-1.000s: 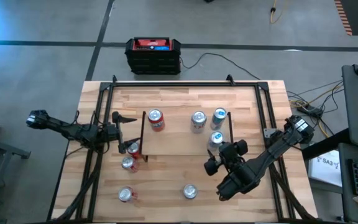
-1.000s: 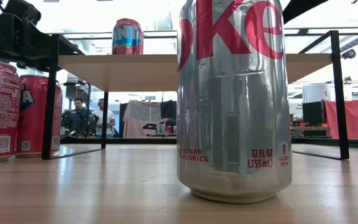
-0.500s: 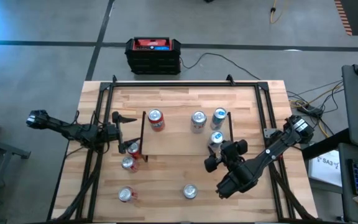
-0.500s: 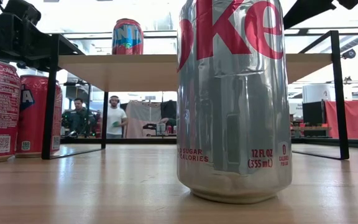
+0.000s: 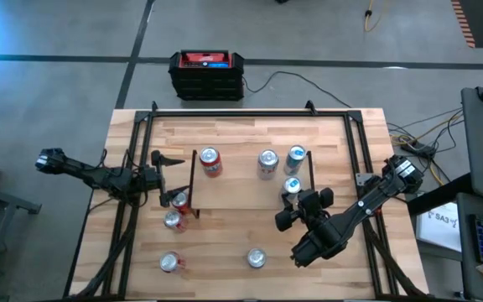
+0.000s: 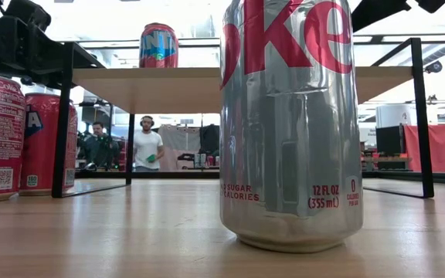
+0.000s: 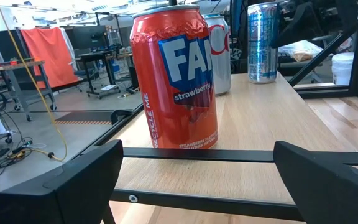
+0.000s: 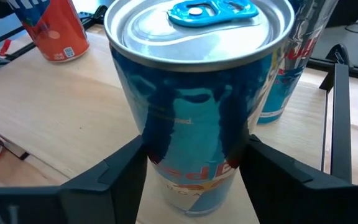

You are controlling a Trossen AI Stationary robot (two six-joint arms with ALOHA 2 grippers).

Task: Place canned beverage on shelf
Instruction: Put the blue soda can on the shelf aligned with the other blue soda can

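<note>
The shelf (image 5: 241,189) stands mid-table, a light board on black legs. On it stand a red Fanta can (image 5: 210,159), a silver can (image 5: 267,162) and a blue can (image 5: 296,158). A second blue can (image 5: 292,185) stands upright at the shelf's near right part, with my right gripper (image 5: 294,195) shut on it. My left gripper (image 5: 173,178) waits open at the shelf's left end, level with the board. In the left wrist view the shelf's rail (image 7: 197,155) runs across before the Fanta can (image 7: 176,78). My right gripper pinches the blue can's side wall (image 8: 157,146) between its two fingers (image 8: 114,171), one on each side, about halfway down. The fingers come from the near right, slanting down. The can is upright, tab up; whether its base rests on the shelf board I cannot tell.
A Diet Coke can (image 5: 257,258) stands near the table's front edge and fills the low view (image 6: 292,123). Three red cans (image 5: 173,220) stand left of the shelf and at the near left. A black-and-red box (image 5: 207,74) sits on the floor beyond the table.
My right arm has shifted slightly, with more of it showing at the low view's top right. The blue can has stayed upright in the same place. A person far behind the table has walked into view.
</note>
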